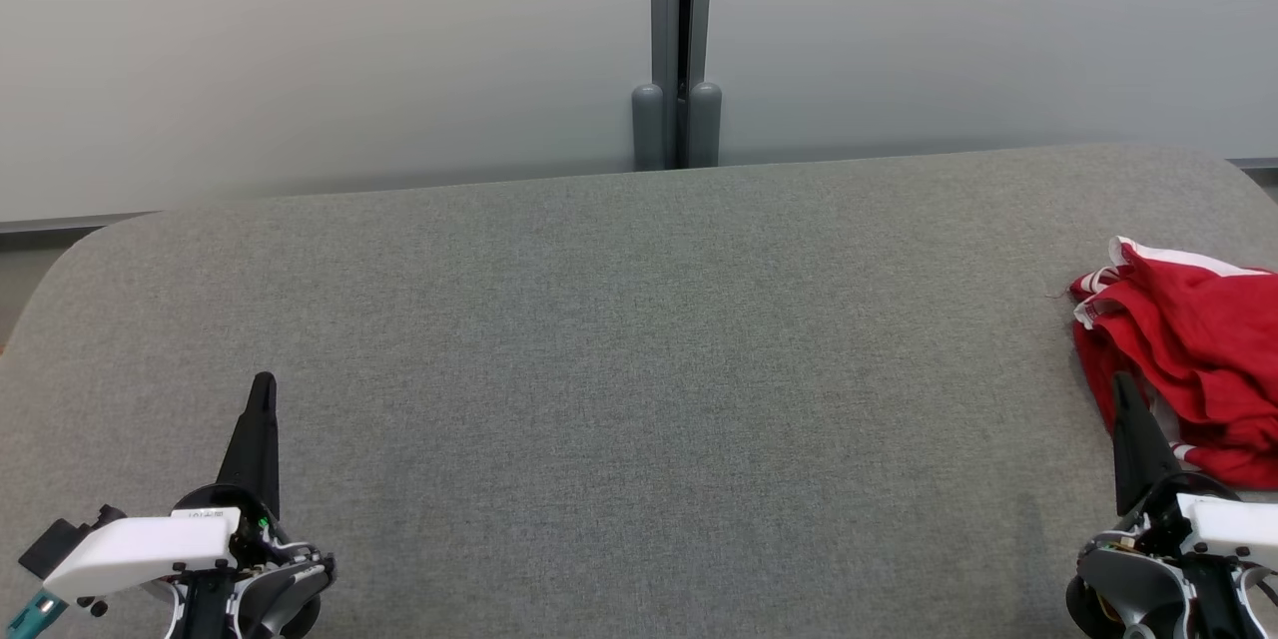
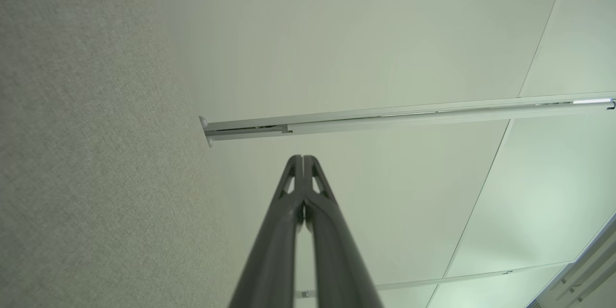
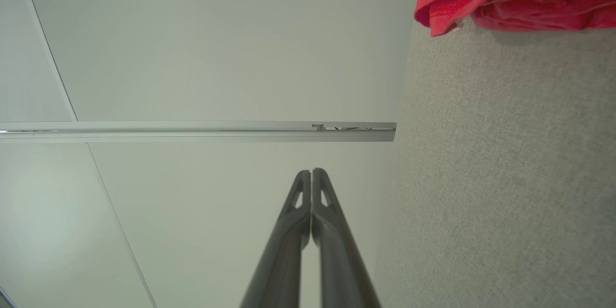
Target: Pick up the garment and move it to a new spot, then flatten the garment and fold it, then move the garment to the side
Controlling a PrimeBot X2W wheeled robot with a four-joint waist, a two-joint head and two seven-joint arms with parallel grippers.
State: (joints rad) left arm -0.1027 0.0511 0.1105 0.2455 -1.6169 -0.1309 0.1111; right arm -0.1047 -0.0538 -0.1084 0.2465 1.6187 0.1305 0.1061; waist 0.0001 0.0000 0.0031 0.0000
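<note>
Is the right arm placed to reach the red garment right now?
Probably yes: the garment lies bunched close beside the right gripper, nothing between them; its shut jaws must open first.

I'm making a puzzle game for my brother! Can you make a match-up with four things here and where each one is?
1. crumpled red garment with white trim
2. grey fabric-covered surface
3. left hand with dark fingers
4. grey upright post

A. lower left, shut
B. far middle, behind the surface
C. far right, bunched up
D. spread wide under the garment

Pairs: 1-C, 2-D, 3-A, 4-B
</note>
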